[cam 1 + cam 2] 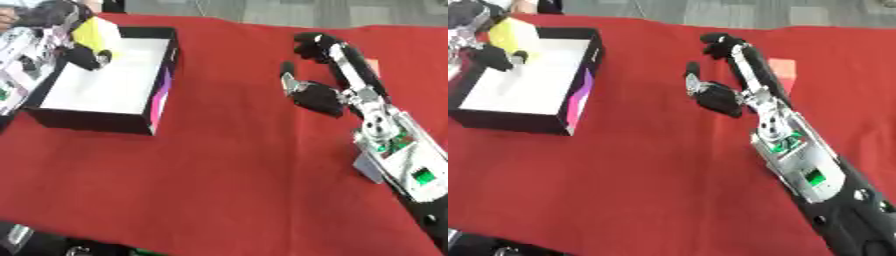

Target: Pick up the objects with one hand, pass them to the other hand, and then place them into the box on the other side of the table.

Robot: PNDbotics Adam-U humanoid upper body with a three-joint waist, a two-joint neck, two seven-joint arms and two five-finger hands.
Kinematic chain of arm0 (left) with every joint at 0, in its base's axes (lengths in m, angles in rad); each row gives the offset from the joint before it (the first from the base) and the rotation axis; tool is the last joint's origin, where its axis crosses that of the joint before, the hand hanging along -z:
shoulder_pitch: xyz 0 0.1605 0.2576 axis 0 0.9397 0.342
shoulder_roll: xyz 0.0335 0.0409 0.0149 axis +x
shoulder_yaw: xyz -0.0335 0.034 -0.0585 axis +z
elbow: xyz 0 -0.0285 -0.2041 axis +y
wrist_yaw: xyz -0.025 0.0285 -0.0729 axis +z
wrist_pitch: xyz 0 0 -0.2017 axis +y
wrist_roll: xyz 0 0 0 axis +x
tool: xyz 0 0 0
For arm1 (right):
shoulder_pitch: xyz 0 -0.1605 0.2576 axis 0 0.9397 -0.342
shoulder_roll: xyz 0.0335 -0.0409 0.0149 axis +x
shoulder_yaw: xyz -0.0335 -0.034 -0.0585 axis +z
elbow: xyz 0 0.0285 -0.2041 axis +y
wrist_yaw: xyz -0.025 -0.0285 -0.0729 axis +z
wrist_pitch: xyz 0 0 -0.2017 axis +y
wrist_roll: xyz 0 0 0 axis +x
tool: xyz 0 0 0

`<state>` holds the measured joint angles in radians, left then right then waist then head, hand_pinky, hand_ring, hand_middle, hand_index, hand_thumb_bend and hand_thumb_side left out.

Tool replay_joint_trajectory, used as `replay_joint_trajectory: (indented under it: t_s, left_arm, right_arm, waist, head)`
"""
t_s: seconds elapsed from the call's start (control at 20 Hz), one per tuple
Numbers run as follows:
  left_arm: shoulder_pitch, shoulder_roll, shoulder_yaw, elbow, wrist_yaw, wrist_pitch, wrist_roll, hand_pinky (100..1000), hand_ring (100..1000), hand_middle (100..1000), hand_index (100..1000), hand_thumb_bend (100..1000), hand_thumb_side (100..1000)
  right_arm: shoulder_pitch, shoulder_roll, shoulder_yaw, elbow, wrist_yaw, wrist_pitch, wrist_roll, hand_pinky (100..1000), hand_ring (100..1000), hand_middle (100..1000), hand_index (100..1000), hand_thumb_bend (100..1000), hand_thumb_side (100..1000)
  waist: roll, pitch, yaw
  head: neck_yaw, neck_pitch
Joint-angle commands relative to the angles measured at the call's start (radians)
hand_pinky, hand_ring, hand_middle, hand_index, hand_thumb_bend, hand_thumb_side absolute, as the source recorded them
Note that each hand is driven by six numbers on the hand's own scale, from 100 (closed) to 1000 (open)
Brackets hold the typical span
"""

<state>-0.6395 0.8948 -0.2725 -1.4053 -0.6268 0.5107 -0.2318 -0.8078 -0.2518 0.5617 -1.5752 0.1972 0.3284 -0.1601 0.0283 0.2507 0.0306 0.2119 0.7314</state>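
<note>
Left black-and-silver robot hand (83,52) at upper left, fingers curled round something yellow | right black-and-silver robot hand (732,80) extended, fingers relaxed, thumb apart

A matt red cloth (227,165) covers the table. The box (149,112) at far left looks like smooth card, black outside and white inside. The right hand (728,95) shows black plastic and silver metal.

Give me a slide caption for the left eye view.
Left hand holds a yellow object over the box; right hand waits open.
</note>
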Motion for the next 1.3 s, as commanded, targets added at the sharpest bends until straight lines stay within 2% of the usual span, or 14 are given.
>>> replay_joint_trajectory:
  t_s: [0.05,0.15,0.2,0.3,0.5,0.7,0.85,1.0,1.05,1.15,1.2,1.25,1.3]
  left_arm:
    - [-0.025,0.015,0.008,0.04,-0.028,-0.008,-0.038,775,793,692,777,289,304]
    - [-0.034,0.007,0.008,0.068,-0.055,-0.012,-0.066,793,832,744,835,375,409]
    - [-0.037,0.003,0.008,0.08,-0.068,-0.015,-0.078,803,845,758,856,452,497]
    - [-0.044,-0.004,0.008,0.104,-0.098,-0.023,-0.103,817,864,776,874,579,611]
    - [-0.051,-0.013,0.019,0.129,-0.147,-0.029,-0.137,833,879,789,888,681,673]
    - [-0.051,-0.015,0.028,0.124,-0.159,-0.023,-0.142,834,878,787,885,711,685]
    - [-0.048,-0.014,0.032,0.114,-0.157,-0.02,-0.141,832,875,783,880,708,647]
    - [-0.047,-0.013,0.037,0.103,-0.148,-0.016,-0.132,827,869,772,868,650,597]
    - [-0.047,-0.013,0.04,0.097,-0.142,-0.012,-0.127,825,864,766,861,587,569]
    - [-0.044,-0.013,0.055,0.071,-0.12,0.003,-0.104,815,846,749,841,430,491]
    - [-0.041,-0.013,0.066,0.047,-0.1,0.014,-0.082,807,829,734,825,299,457]
    - [-0.035,-0.013,0.081,0.015,-0.069,0.026,-0.05,800,806,706,801,151,488]
    - [-0.028,-0.013,0.098,-0.02,-0.027,0.038,-0.009,798,796,695,787,106,530]
  right_arm:
    - [-0.019,-0.014,-0.013,-0.028,-0.005,0.002,-0.003,873,802,719,847,100,292]
    - [-0.019,-0.014,-0.013,-0.03,-0.006,0.003,-0.003,873,801,719,847,100,292]
    - [-0.019,-0.015,-0.013,-0.031,-0.007,0.003,-0.003,873,801,719,847,100,292]
    - [-0.02,-0.015,-0.014,-0.032,-0.007,0.005,-0.004,873,800,719,848,100,293]
    - [-0.019,-0.015,-0.015,-0.035,-0.009,0.006,-0.005,874,798,719,847,100,294]
    - [-0.018,-0.016,-0.016,-0.035,-0.008,0.007,-0.007,873,797,718,848,100,294]
    - [-0.017,-0.015,-0.017,-0.035,-0.009,0.007,-0.008,873,797,719,848,100,295]
    - [-0.016,-0.015,-0.017,-0.035,-0.01,0.007,-0.008,873,797,719,847,100,296]
    - [-0.015,-0.015,-0.018,-0.036,-0.01,0.007,-0.009,873,797,718,847,100,297]
    - [-0.014,-0.018,-0.022,-0.038,-0.011,0.007,-0.012,873,797,719,847,100,296]
    - [-0.014,-0.021,-0.026,-0.041,-0.011,0.007,-0.014,873,797,719,847,100,294]
    - [-0.015,-0.025,-0.032,-0.045,-0.013,0.007,-0.016,872,797,719,847,100,290]
    - [-0.018,-0.031,-0.039,-0.05,-0.014,0.008,-0.019,873,797,719,847,100,287]
  waist:
    - [-0.011,-0.007,-0.001]
    - [-0.011,-0.007,-0.002]
    - [-0.012,-0.007,-0.002]
    - [-0.012,-0.007,-0.003]
    - [-0.013,-0.007,-0.003]
    - [-0.012,-0.008,-0.002]
    - [-0.011,-0.008,-0.001]
    - [-0.011,-0.008,0.0]
    - [-0.011,-0.008,0.0]
    - [-0.012,-0.008,0.001]
    - [-0.013,-0.008,0.001]
    - [-0.014,-0.008,0.002]
    - [-0.015,-0.007,0.002]
  head:
    - [0.005,-0.009]
    - [0.006,-0.009]
    - [0.007,-0.009]
    - [0.008,-0.009]
    - [0.007,-0.008]
    - [0.007,-0.007]
    - [0.007,-0.008]
    - [0.007,-0.008]
    - [0.006,-0.008]
    - [-0.001,-0.008]
    - [-0.007,-0.008]
    - [-0.014,-0.008]
    - [-0.021,-0.007]
